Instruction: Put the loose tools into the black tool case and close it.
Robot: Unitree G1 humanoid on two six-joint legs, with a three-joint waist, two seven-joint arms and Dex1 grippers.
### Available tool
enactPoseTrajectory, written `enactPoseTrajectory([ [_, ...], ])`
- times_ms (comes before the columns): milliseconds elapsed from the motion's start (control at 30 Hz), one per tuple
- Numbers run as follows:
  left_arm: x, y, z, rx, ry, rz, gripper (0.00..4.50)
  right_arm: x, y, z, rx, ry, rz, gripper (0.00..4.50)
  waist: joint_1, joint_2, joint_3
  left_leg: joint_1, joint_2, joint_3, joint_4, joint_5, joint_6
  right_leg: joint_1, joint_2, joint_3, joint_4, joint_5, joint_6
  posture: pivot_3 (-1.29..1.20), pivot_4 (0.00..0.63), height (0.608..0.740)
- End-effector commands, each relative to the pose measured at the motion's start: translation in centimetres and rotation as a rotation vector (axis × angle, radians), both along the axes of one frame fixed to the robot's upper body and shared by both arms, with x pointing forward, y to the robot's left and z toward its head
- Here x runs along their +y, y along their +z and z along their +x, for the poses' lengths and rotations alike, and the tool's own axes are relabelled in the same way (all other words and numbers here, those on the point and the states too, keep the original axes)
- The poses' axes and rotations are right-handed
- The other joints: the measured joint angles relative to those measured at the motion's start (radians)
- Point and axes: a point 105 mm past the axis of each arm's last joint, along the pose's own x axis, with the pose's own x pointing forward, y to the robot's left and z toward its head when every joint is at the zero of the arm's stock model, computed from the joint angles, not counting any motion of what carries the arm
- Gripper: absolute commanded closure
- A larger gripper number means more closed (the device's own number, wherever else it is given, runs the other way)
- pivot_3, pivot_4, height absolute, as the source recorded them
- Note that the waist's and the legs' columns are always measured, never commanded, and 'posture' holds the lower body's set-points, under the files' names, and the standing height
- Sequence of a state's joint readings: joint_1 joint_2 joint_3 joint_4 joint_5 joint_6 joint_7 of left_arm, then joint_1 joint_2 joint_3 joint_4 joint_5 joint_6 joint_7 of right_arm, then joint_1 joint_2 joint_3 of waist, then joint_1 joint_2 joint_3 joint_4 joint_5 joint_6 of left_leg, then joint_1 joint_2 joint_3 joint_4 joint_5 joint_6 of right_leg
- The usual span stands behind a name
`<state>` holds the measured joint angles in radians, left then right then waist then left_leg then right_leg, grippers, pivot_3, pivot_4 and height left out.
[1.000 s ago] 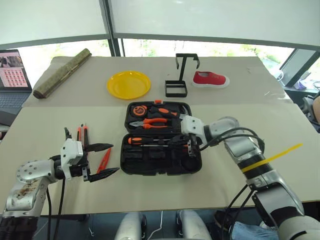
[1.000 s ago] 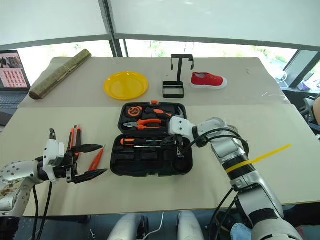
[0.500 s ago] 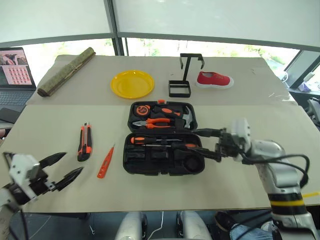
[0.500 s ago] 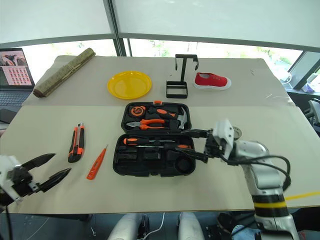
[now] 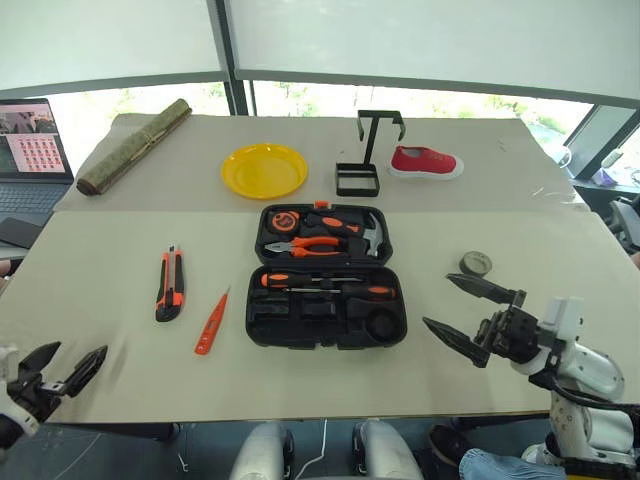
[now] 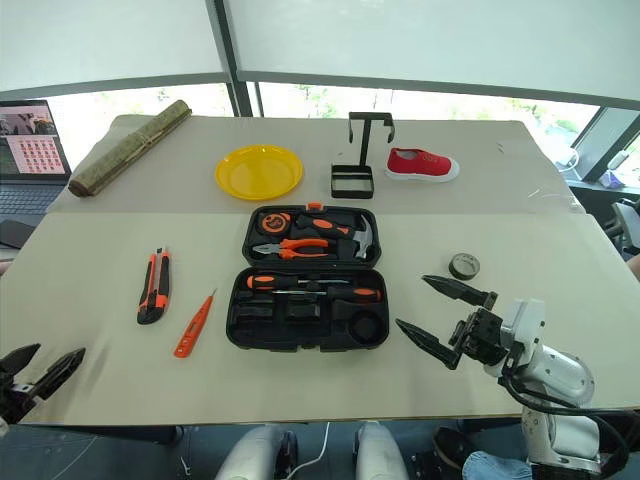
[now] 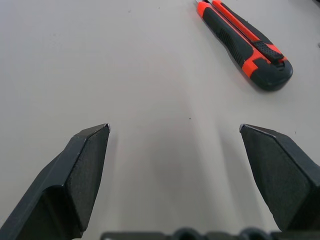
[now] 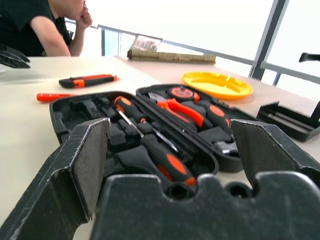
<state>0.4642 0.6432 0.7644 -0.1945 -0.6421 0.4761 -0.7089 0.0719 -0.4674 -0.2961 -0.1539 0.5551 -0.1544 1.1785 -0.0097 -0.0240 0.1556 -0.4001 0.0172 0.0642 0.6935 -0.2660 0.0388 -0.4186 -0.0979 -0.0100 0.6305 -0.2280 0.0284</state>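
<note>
**Inspector:** Report what has changed, starting at the worktop's left edge.

**Onlooker:** The left gripper point(image 5: 55, 368) has drawn back from beside the knife to the near-left corner of the worktop. Its fingers stand apart and hold nothing. The utility knife point(image 5: 169, 283) and the slim tester screwdriver point(image 5: 211, 323) lie loose between the left edge and the case, the tester the nearer of the two to it.

**Inspector:** And the case?

**Onlooker:** The black tool case point(image 5: 325, 276) lies open at the middle of the worktop. Two screwdrivers point(image 5: 327, 286) sit in the near half; pliers point(image 5: 306, 245) and a hammer point(image 5: 371, 234) sit in the far half.

**Inspector:** The right side?

**Onlooker:** The right gripper point(image 5: 472, 317) was down in the near half of the case a second ago. It is now out and off to the right, above the near edge, claws wide apart and empty. The small tape roll point(image 5: 476, 264) lies on the worktop just beyond it.

**Inspector:** Meaning for the task?

**Onlooker:** In my judgement, a placement has just been completed. Knife, tester and tape roll remain out, and the lid is not closed.

**Inspector:** Any differences between views?

**Onlooker:** The right wrist view looks low across the case and catches a seated person point(image 8: 37, 25) beyond the far side of the worktop. The head views give the yellow plate point(image 5: 264, 169), wire stand point(image 5: 362, 160) and red shoe point(image 5: 425, 161) along the far edge. The left wrist view shows the knife close up on bare worktop.
</note>
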Motion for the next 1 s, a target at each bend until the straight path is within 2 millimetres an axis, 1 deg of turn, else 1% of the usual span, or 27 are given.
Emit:
enactPoseTrajectory([
  [33, -2.0, 2.2, 1.6, -0.014, -0.039, -0.042, 0.0, 0.0, 1.4, 0.0, -0.082, 0.006, 0.023, 0.05, -0.001, 0.0, 0.0, 0.0, 0.0, 0.0, 0.0, 0.0, 0.0, 0.0, 0.0, 0.0, 0.0, 0.0, 0.0, 0.0, 0.15, 0.74],
  [133, -3.6, 4.0, 3.8, -0.02, -0.043, -0.063, 0.0, 0.4, 2.0, -0.1, -0.1, 0.037, 0.039, 0.05, 0.005, 0.0, 0.0, 0.0, 0.0, -0.001, 0.0, 0.0, -0.001, 0.001, 0.0, 0.0, 0.002, 0.0, 0.0, 0.0, 0.15, 0.74],
  [167, -4.5, 4.7, 4.5, -0.028, -0.071, -0.057, 0.0, 0.5, 2.2, -0.1, -0.107, 0.045, 0.041, 0.05, 0.008, 0.0, 0.0, 0.001, 0.0, -0.001, 0.0, 0.001, -0.001, 0.001, 0.0, 0.0, 0.002, 0.0, -0.001, 0.0, 0.15, 0.74],
  [200, -5.8, 5.2, 4.9, -0.024, -0.131, -0.052, 0.0, 0.6, 2.4, -0.1, -0.111, 0.054, 0.045, 0.05, 0.01, 0.0, 0.0, 0.001, 0.0, -0.002, 0.0, 0.001, -0.001, 0.001, 0.0, 0.0, 0.002, 0.0, -0.001, 0.0, 0.15, 0.74],
  [267, -8.1, 5.1, 5.0, 0.042, -0.243, -0.029, 0.0, 0.8, 2.6, 0.0, -0.118, 0.063, 0.046, 0.05, 0.009, 0.0, 0.0, 0.001, -0.001, -0.002, 0.0, 0.001, -0.001, 0.003, 0.0, 0.0, 0.002, 0.001, -0.001, 0.0, 0.15, 0.74],
  [300, -8.6, 4.9, 5.0, 0.072, -0.265, 0.0, 0.0, 0.9, 2.7, 0.1, -0.123, 0.07, 0.048, 0.05, 0.006, 0.0, 0.0, 0.001, -0.001, -0.001, 0.0, 0.001, -0.001, 0.003, 0.0, 0.001, 0.002, 0.001, 0.0, 0.0, 0.15, 0.74],
  [333, -8.8, 4.9, 5.2, 0.088, -0.264, 0.023, 0.0, 1.0, 2.9, 0.1, -0.127, 0.077, 0.052, 0.05, 0.001, 0.0, 0.0, 0.001, -0.001, -0.001, -0.001, 0.0, -0.001, 0.002, -0.001, 0.001, 0.002, 0.001, 0.0, 0.0, 0.15, 0.74],
  [433, -8.1, 5.3, 6.9, 0.087, -0.179, 0.084, 0.0, 1.8, 4.1, 0.2, -0.165, 0.114, 0.072, 0.05, -0.003, 0.0, 0.0, 0.001, -0.001, 0.0, -0.003, 0.001, -0.002, 0.0, 0.001, 0.002, 0.002, 0.0, -0.001, 0.0, 0.15, 0.74],
  [467, -8.2, 5.6, 7.2, 0.079, -0.179, 0.097, 0.0, 2.1, 4.3, 0.2, -0.174, 0.126, 0.074, 0.05, -0.003, 0.0, 0.0, 0.001, -0.001, -0.001, -0.003, 0.001, -0.004, -0.001, 0.002, 0.003, 0.003, 0.001, -0.002, 0.0, 0.15, 0.74],
  [533, -9.5, 5.6, 7.2, 0.095, -0.234, 0.075, 0.0, 2.4, 4.5, 0.1, -0.178, 0.14, 0.075, 0.05, -0.002, 0.0, 0.0, 0.001, 0.0, -0.001, -0.003, 0.002, -0.005, -0.001, 0.004, 0.003, 0.004, 0.001, -0.003, 0.0, 0.15, 0.74],
  [633, -11.4, 4.9, 6.0, 0.175, -0.354, 0.068, 0.0, 2.6, 4.4, -0.1, -0.179, 0.161, 0.064, 0.05, -0.002, 0.0, 0.0, 0.001, 0.0, -0.001, -0.004, 0.002, -0.005, -0.001, 0.003, 0.003, 0.003, 0.001, -0.003, 0.0, 0.15, 0.74],
  [667, -11.6, 4.6, 5.7, 0.205, -0.371, 0.075, 0.0, 2.6, 4.4, -0.2, -0.18, 0.163, 0.064, 0.05, -0.002, 0.0, 0.0, 0.0, 0.0, -0.001, -0.004, 0.002, -0.005, -0.001, 0.003, 0.003, 0.003, 0.001, -0.003, 0.0, 0.15, 0.74],
  [767, -11.1, 2.7, 4.6, 0.34, -0.372, 0.159, 0.0, 2.8, 4.5, -0.4, -0.177, 0.179, 0.063, 0.05, -0.002, 0.001, 0.001, 0.001, 0.0, -0.001, -0.005, 0.002, -0.005, -0.001, 0.003, 0.003, 0.002, 0.001, -0.003, 0.0, 0.15, 0.74],
  [833, -11.3, 2.1, 4.6, 0.364, -0.372, 0.173, 0.0, 2.9, 4.5, -0.5, -0.178, 0.189, 0.059, 0.05, -0.002, 0.001, 0.001, 0.001, 0.0, -0.001, -0.006, 0.003, -0.005, -0.001, 0.003, 0.003, 0.002, 0.001, -0.004, 0.0, 0.15, 0.74],
  [900, -11.9, 1.5, 4.9, 0.362, -0.352, 0.136, 0.0, 3.0, 4.3, -0.8, -0.178, 0.207, 0.051, 0.05, -0.001, 0.001, 0.001, 0.001, 0.0, -0.001, -0.006, 0.003, -0.006, -0.001, 0.004, 0.003, 0.003, 0.001, -0.004, 0.0, 0.15, 0.74],
  [1000, -12.5, 0.0, 5.1, 0.403, -0.333, 0.142, 0.0, 3.6, 4.0, -1.5, -0.184, 0.262, 0.023, 0.05, 0.007, 0.001, 0.001, 0.001, -0.001, -0.001, -0.006, 0.003, -0.006, -0.001, 0.003, 0.003, 0.002, 0.001, -0.004, 0.0, 0.15, 0.74],
])
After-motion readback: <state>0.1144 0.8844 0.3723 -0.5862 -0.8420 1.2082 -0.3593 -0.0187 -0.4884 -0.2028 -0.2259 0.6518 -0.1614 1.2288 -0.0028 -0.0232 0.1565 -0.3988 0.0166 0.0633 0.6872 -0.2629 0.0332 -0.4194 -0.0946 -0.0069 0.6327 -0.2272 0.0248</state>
